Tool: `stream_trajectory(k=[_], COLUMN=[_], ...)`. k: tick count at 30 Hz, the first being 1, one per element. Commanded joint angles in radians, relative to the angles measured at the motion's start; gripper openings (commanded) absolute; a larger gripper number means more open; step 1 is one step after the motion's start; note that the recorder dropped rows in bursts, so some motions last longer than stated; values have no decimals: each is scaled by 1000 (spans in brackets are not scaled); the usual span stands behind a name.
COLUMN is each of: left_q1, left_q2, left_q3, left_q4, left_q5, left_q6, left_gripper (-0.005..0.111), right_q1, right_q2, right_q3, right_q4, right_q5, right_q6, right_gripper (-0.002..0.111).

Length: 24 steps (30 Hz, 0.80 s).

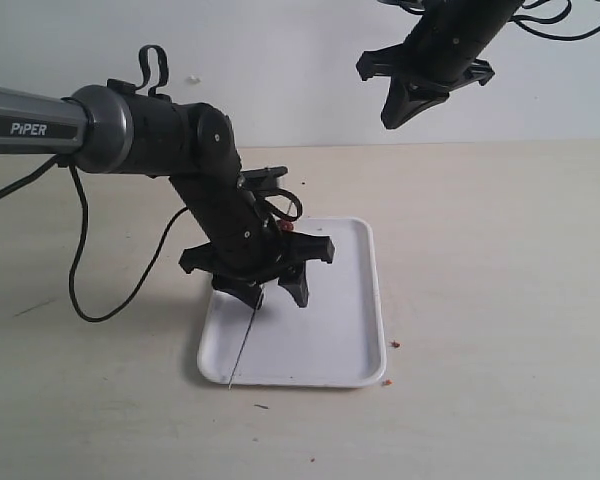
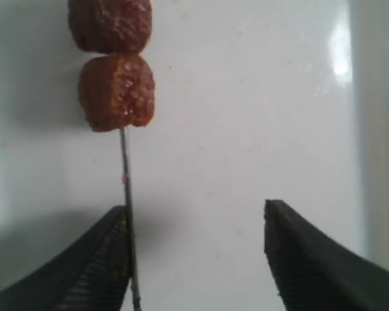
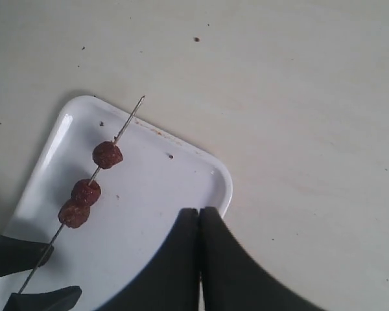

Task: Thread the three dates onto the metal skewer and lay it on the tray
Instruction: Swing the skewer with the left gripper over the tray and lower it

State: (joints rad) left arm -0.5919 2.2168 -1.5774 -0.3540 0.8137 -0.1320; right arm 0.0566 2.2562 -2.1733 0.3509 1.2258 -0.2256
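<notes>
Right wrist view, dates [image 3: 85, 192]: three dark red-brown lumps sit in a row on the skewer. Two are close together and the third is a little apart. All are inside the tray.
Skewer [image 3: 126, 124]: a thin grey rod lying slanted across the tray. One end passes over the rim and the other end runs between the fingers of the left tool.
Tray [image 3: 168, 194]: white and glossy, flat on the tabletop.
Left tool [image 2: 196, 210]: the fingers are apart, low over the tray. The skewer runs along the inner face of one finger [image 2: 104, 265], and the other finger stands clear of it.
Right tool [image 3: 199, 214]: the fingers are pressed together with nothing between them. In the exterior view it hangs high above the tabletop, well apart from the tray.
Tabletop [image 1: 500, 300]: pale, with a few brown crumbs [image 1: 394, 344] beside the tray.
</notes>
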Motion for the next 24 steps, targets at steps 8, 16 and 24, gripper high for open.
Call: stream_trajectory(k=[8,16,24], left_q1=[-2,-5,-5], left_q2=[-11,-11,-11], left_q3=[-7,-7,-7], left_q4=[-54,-83,-32], left_q5=[-30,-48,-16], left_q6=[71,76,72], left_gripper=[81,56,56], right_q1=[1,1,1], right_q2=[-10,-10,-10], right_q3=[5,5,5], right_q4=[17,17,41], right_q5=[-5,-5,-5], right_q6=[-11,-19,-43], right_gripper=[0,0,0])
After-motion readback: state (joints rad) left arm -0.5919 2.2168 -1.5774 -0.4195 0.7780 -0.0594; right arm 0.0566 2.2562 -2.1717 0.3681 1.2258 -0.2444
